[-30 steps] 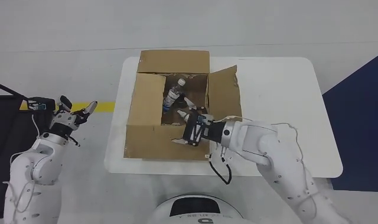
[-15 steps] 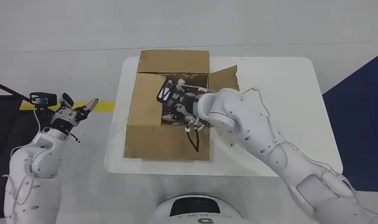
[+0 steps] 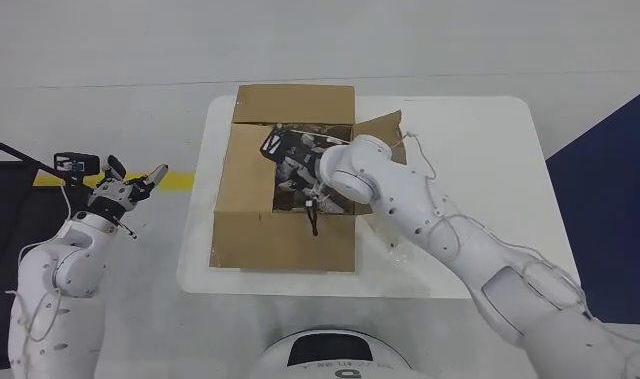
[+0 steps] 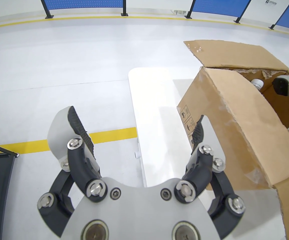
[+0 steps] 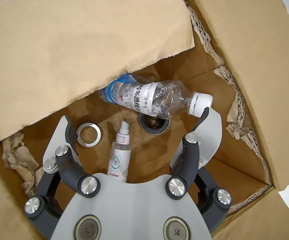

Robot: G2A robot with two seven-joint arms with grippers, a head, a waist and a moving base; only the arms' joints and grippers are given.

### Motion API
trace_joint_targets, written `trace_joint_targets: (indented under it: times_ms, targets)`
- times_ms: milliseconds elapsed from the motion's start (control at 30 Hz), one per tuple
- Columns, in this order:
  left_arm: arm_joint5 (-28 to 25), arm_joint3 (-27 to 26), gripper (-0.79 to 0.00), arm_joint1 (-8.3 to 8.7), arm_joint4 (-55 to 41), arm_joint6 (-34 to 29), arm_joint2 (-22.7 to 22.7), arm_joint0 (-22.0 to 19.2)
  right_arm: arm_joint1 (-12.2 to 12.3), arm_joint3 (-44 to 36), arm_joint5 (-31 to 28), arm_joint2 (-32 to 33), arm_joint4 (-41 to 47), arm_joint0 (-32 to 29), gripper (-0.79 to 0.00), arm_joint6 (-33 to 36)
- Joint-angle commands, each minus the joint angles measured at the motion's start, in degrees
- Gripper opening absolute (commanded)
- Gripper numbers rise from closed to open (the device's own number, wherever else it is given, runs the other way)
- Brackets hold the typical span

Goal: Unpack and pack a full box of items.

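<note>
right claw point(image 5: 136, 118) spread wide inside the cardboard box point(image 5: 234, 26), holding nothing.
it hangs over the box floor, where a clear bottle point(image 5: 149, 97) with a white cap lies on its side, its base tucked under a torn inner flap point(image 5: 84, 38). one fingertip is just beside the cap, and contact cannot be told. a small spray bottle point(image 5: 119, 151) lies flat next to the clear bottle, with a silver ring point(image 5: 88, 134) near it and a dark ring point(image 5: 154, 123) partly under the clear bottle. crumpled paper point(image 5: 16, 161) sits against one wall. the box stands on the white table point(image 3: 470, 179) with its flaps open. left claw point(image 4: 135, 116) is also wide and empty, off the table's side over the floor point(image 4: 59, 63), apart from the box.
</note>
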Motion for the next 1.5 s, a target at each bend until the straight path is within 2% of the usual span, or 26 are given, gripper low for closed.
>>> trace_joint_targets:
  times_ms: [0,233,367,567,700,867,1067,1300,1467]
  targets:
    - [0.1,0.0,0.0,0.07,0.1,0.0,0.1,0.0,-0.8,1.7,0.2,-0.8,0.3,0.9,0.0,0.0]
    - [0.4,-0.1,0.0,0.25,0.9,0.5,0.9,0.1,-3.3,5.7,-1.4,-3.0,1.4,3.2,0.0,-2.3]
    - [0.5,-0.1,0.0,0.37,1.1,0.8,1.1,0.1,-4.2,7.3,-7.2,-2.1,5.4,4.1,0.0,-7.7]
    - [0.4,-0.1,0.0,0.57,1.2,1.0,1.1,0.2,-3.3,6.0,-14.5,1.5,7.4,2.5,0.0,-14.8]
    - [0.4,-0.2,0.0,0.69,1.1,1.1,1.1,0.4,-3.2,4.3,-13.4,2.2,6.0,1.9,0.0,-15.0]
    - [-0.2,-0.1,0.0,0.88,-0.5,1.3,0.4,0.3,-4.8,1.1,-11.3,0.0,5.4,4.0,0.0,-13.3]
    - [-3.5,1.8,0.0,1.38,-7.8,1.9,-3.8,0.0,-9.1,2.5,-7.9,-4.9,7.6,10.5,0.0,-8.4]
    - [-7.2,7.0,0.0,2.37,-18.7,-0.5,-9.5,-2.3,-17.4,16.5,-2.6,-12.9,13.2,17.3,0.0,0.9]
    - [-7.5,8.1,0.0,2.9,-20.5,-2.9,-10.2,-3.4,-22.8,25.9,-3.5,-15.4,17.2,20.2,0.0,2.6]
